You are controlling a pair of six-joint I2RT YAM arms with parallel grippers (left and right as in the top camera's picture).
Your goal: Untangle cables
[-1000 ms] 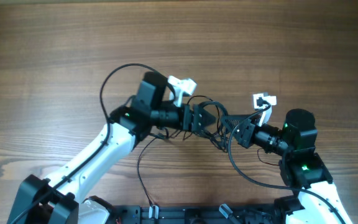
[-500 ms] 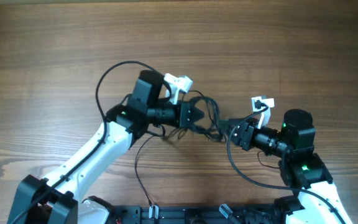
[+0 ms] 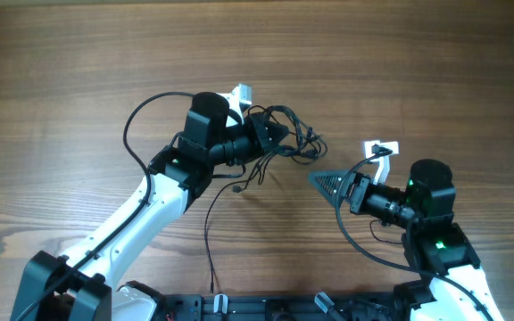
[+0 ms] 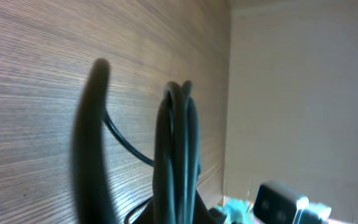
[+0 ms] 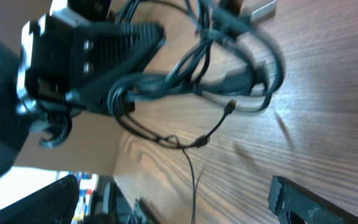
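The cables [image 3: 294, 135] form a small knot of thin dark wires at mid-table, and my left gripper [image 3: 277, 141] is shut on that knot. One thin strand [image 3: 211, 234] trails from it toward the near edge. The right wrist view shows the left gripper [image 5: 114, 62] pinching the cables [image 5: 219, 59], with a small plug end [image 5: 231, 106] hanging free. In the left wrist view the fingers [image 4: 178, 130] are pressed together and a thin strand [image 4: 126, 146] runs beside them. My right gripper [image 3: 332, 185] is open, right of the knot and apart from it; nothing sits between its fingers [image 5: 306, 198].
Thick black arm cables [image 3: 353, 242] loop beside the left arm [image 3: 136, 125] and under the right arm. A black rail [image 3: 266, 308] runs along the near table edge. Bare wooden tabletop [image 3: 400, 53] extends to the far side.
My left gripper shut on the cables and drew them up and to the left. My right gripper opened, let go of the cables, and now sits apart from them.
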